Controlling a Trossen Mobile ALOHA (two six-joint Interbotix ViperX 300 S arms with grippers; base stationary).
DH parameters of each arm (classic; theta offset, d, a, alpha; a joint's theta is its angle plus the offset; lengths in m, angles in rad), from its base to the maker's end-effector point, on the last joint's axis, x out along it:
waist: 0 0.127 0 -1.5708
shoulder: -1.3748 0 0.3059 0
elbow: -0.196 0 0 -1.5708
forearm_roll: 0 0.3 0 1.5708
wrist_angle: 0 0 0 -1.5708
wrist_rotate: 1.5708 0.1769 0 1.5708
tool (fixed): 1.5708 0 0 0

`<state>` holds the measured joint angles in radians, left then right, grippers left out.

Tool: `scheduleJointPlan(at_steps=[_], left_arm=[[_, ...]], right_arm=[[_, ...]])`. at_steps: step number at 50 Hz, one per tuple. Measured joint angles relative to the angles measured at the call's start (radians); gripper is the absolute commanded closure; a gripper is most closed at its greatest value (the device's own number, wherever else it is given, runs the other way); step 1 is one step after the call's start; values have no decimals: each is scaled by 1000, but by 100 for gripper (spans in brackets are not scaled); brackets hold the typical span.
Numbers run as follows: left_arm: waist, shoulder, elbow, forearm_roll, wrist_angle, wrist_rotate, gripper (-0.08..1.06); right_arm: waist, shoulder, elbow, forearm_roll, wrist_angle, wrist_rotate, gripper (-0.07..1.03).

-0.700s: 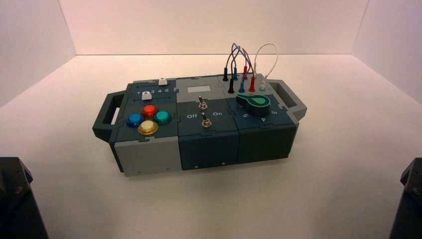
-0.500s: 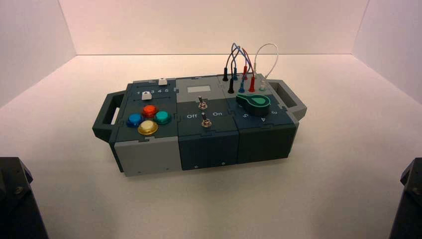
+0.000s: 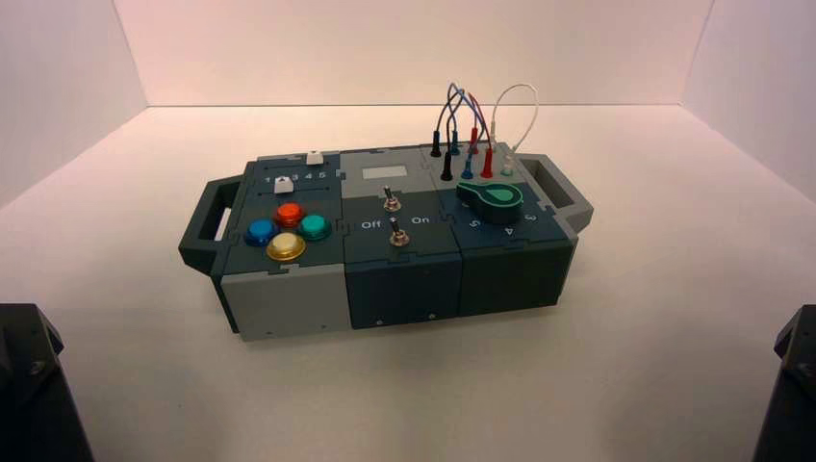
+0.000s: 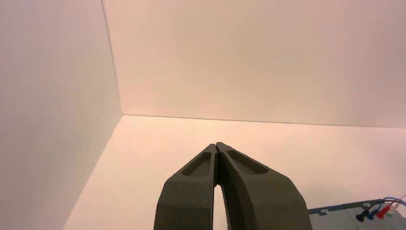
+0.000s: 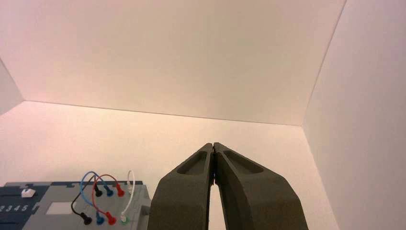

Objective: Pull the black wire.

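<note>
The black wire (image 3: 446,167) arches in a short loop at the back right of the box (image 3: 289,298), with both its black plugs set in sockets, left of the blue and red leads. In the right wrist view the black wire (image 5: 86,219) stands well left of my right gripper (image 5: 212,144), which is shut and empty, far from the box. My left gripper (image 4: 217,144) is shut on nothing too, with the box's corner (image 4: 335,211) far off to its side. In the high view, the left arm (image 3: 29,385) and right arm (image 3: 791,385) are parked at the near corners.
The box also bears a blue lead (image 3: 468,166), a red lead (image 3: 487,162), a white lead (image 3: 520,101), a green knob (image 3: 493,200), two toggle switches (image 3: 393,217), four coloured buttons (image 3: 287,231) and two white sliders (image 3: 296,169). White walls enclose the table.
</note>
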<state>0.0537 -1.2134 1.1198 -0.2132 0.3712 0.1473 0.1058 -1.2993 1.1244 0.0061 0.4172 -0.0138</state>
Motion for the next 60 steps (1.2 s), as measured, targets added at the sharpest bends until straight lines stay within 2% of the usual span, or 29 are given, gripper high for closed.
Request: scheduleJointPlan(at_steps=[7, 13, 23, 29, 30, 37, 42, 47, 60], left_arm=[[-2, 26, 2, -3, 5, 0, 101], [-8, 43, 2, -6, 15, -2, 101], [-43, 66, 0, -6, 31, 0, 101], [-81, 89, 0, -6, 46, -2, 101], [-92, 98, 0, -6, 52, -2, 101], [-120, 127, -2, -6, 61, -2, 101], [-140, 158, -6, -6, 69, -2, 101], [-153, 187, -11, -6, 72, -2, 101], [-192, 233, -17, -6, 100, -2, 101]], right_arm=[[9, 31, 0, 12, 2, -5, 99], [61, 49, -2, 25, 20, -15, 99], [137, 52, 0, 40, 60, -17, 96], [196, 54, -2, 101, 103, -17, 84], [212, 52, -2, 127, 115, -17, 81], [244, 52, 2, 196, 150, -17, 63], [249, 55, 3, 244, 192, -18, 62], [272, 78, 3, 270, 230, -29, 62], [374, 236, -20, 281, 259, -46, 62]])
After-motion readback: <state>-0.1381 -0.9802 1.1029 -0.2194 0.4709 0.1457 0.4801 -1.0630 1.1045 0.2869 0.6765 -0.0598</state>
